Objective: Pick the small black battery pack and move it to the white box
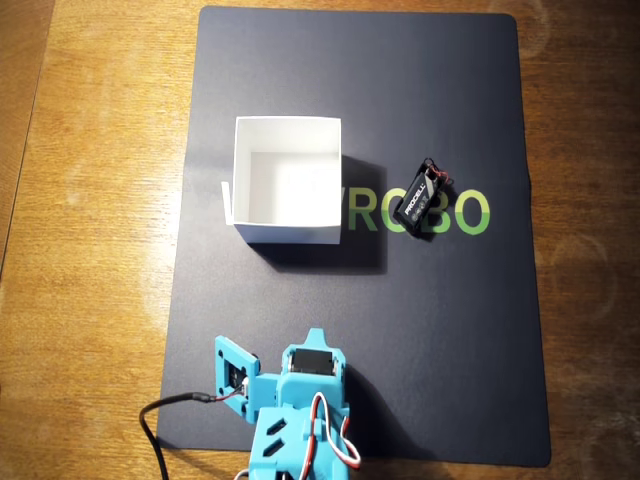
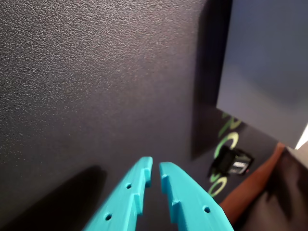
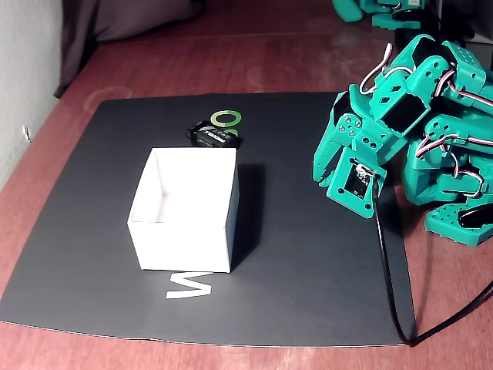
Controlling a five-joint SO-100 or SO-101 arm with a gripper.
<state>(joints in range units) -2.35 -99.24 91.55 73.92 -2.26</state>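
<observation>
The small black battery pack (image 1: 420, 195) with white PROCELL lettering lies on the black mat, right of the white box (image 1: 287, 180) in the overhead view. The box stands open and shows nothing inside. In the fixed view the battery pack (image 3: 214, 133) lies just behind the box (image 3: 185, 208). My gripper (image 2: 155, 166) hangs over bare mat, its teal fingers (image 2: 185, 192) nearly touching with nothing between them. In the wrist view the battery pack (image 2: 234, 162) sits far off at the lower right, past a wall of the box (image 2: 269, 72).
The folded teal arm (image 1: 295, 400) sits at the mat's near edge in the overhead view, with a black cable (image 1: 165, 410) trailing left. The black mat (image 1: 450, 330) lies on a wooden table (image 1: 100, 200). The mat carries green lettering (image 1: 465, 212).
</observation>
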